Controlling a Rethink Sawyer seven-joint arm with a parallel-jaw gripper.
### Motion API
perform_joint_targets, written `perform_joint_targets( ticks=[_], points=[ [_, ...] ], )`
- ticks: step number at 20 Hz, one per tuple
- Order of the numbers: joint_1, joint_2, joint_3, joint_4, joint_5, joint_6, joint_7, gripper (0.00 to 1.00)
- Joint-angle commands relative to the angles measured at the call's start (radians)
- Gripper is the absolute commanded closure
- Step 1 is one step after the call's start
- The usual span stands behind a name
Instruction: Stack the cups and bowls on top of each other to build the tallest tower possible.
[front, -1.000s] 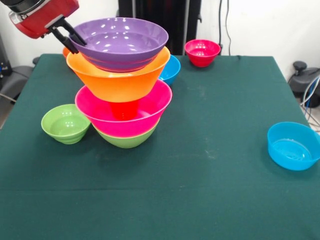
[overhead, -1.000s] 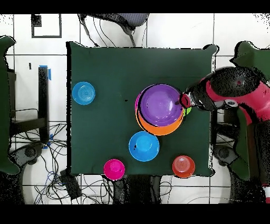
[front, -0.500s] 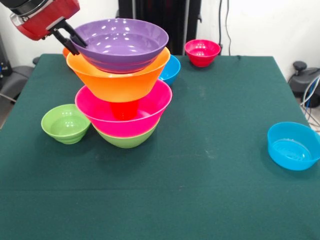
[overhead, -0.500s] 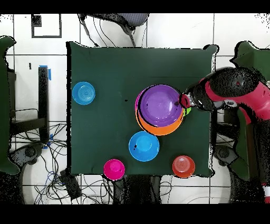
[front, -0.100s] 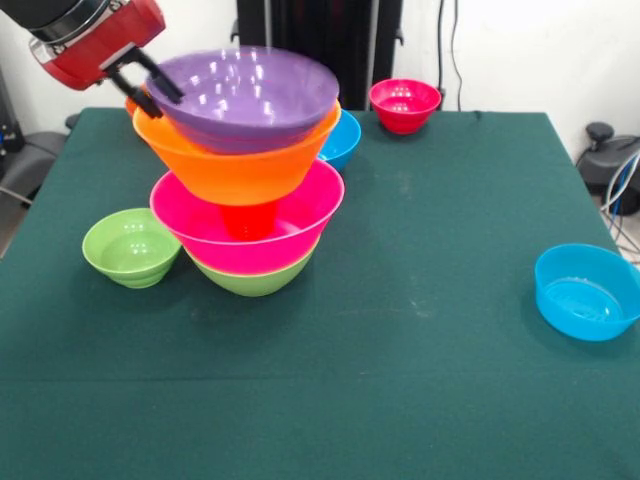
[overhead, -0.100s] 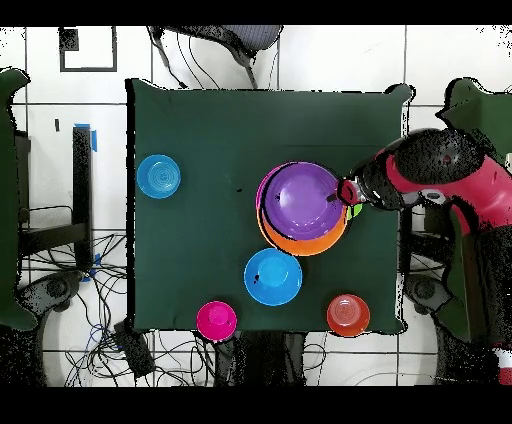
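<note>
The tower stands left of centre: a green bowl (front, -0.100s: 255, 280) lowest, then a large pink bowl (front, -0.100s: 250, 240), with an orange cup (front, -0.100s: 249, 218) standing in the pink one. A large orange bowl (front, -0.100s: 235, 165) rests on the cup. On top lies the purple bowl (front, -0.100s: 250, 100), tilted with its left rim raised. My gripper (front, -0.100s: 150, 90) is shut on that left rim, one finger inside and one outside. From above, the gripper (overhead, -0.100s: 341, 195) sits at the right rim of the purple bowl (overhead, -0.100s: 300, 197), over the orange bowl (overhead, -0.100s: 300, 243).
Loose bowls lie around the tower: a small green bowl (front, -0.100s: 130, 245) beside it, a blue bowl (front, -0.100s: 343, 138) behind it, a small red-pink bowl (front, -0.100s: 404, 105) at the back, another blue bowl (front, -0.100s: 585, 292) at the right, and an orange-red bowl (overhead, -0.100s: 347, 315) near the table corner.
The purple bowl has tipped: its gripper-side rim is now the higher one and it now leans on the orange bowl. The gripper has stayed at about the same height.
</note>
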Motion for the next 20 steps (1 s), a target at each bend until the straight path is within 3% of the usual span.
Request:
perform_joint_targets(
  ticks=[1, 20],
  points=[
    [0.014, 0.020, -0.013, 0.051, -0.031, -0.072, 0.059, 0.00],
    [0.011, 0.009, -0.006, 0.060, -0.036, -0.069, 0.039, 0.00]
  ],
)
